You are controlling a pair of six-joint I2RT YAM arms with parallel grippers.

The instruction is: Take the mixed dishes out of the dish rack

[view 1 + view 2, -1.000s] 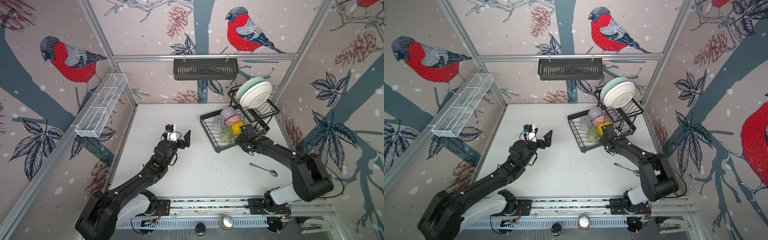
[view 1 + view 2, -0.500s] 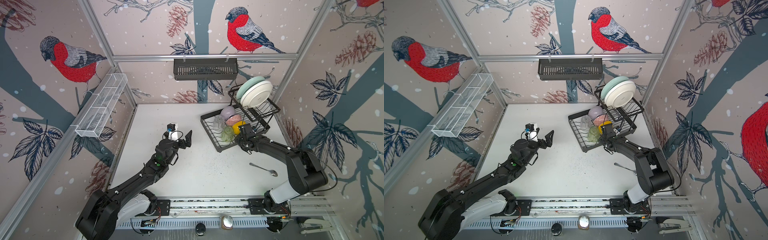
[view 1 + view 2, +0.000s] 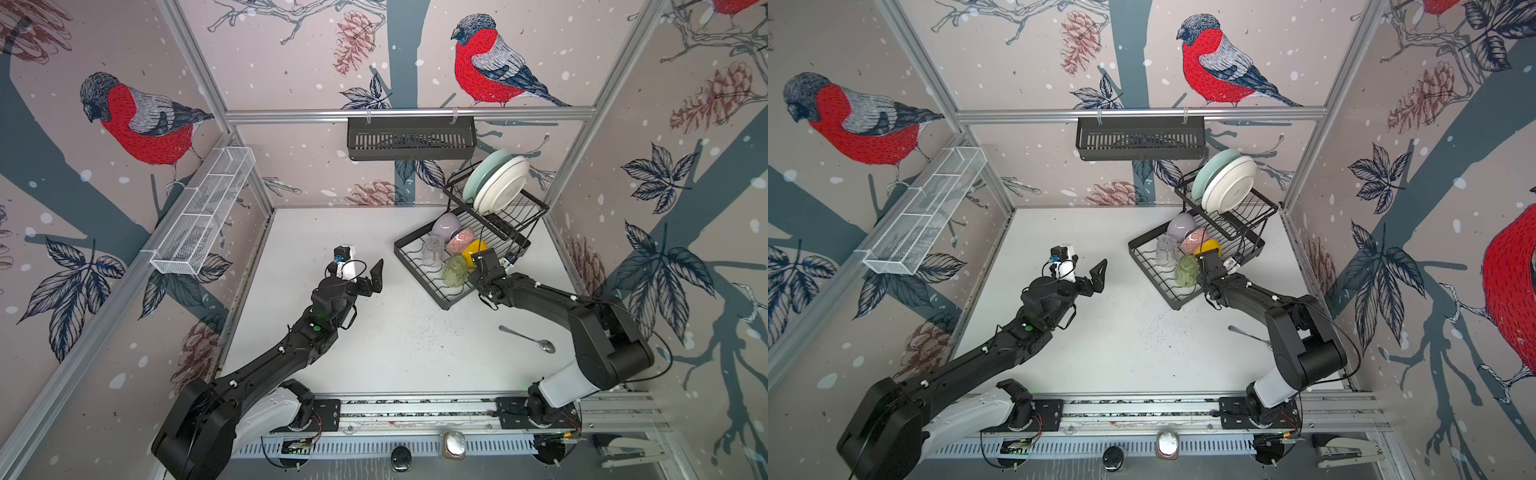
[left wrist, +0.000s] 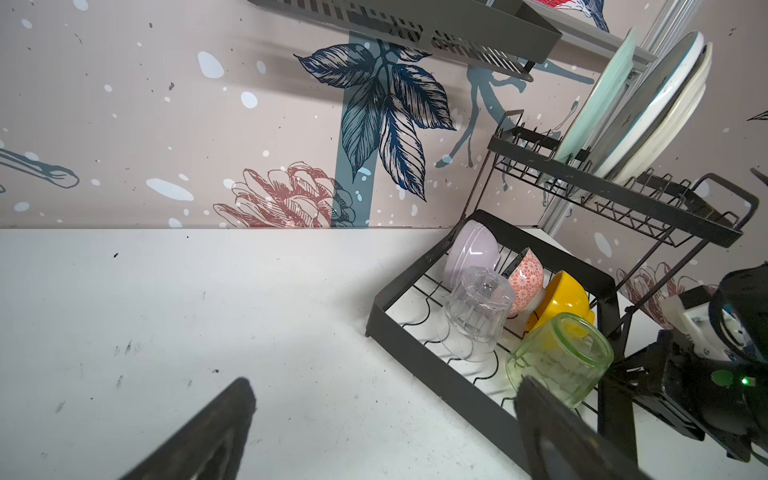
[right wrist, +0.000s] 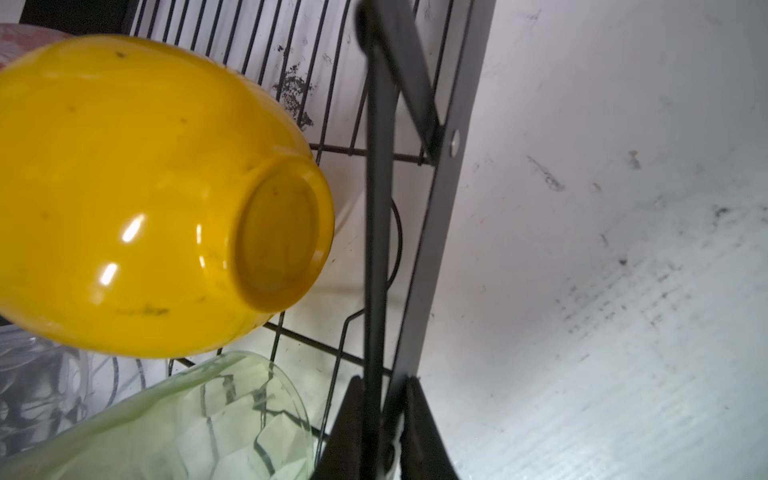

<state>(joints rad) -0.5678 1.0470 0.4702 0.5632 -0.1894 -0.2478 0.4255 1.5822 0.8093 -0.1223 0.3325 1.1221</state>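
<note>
The black wire dish rack [image 3: 417, 274] stands at the back right of the table. Its lower tier holds a lilac bowl [image 3: 445, 224], a pink-patterned bowl [image 3: 460, 241], a yellow bowl [image 5: 145, 187], a clear glass [image 4: 478, 316] and a green glass [image 4: 561, 357]. A pale green plate [image 3: 484, 174] and white plates [image 3: 500, 187] stand upright on the raised tier. My right gripper [image 5: 384, 380] is shut on the rack's side rim, beside the green glass and the yellow bowl. My left gripper [image 4: 384, 386] hangs open and empty over the table, left of the rack.
A metal spoon [image 3: 528, 338] lies on the table near the right arm. A dark slatted basket [image 3: 411, 137] hangs on the back rail. A white mesh trough [image 3: 203, 212] is fixed along the left wall.
The right gripper's fingers have closed onto the rack's side rim. The left arm has edged slightly toward the rack, still open.
</note>
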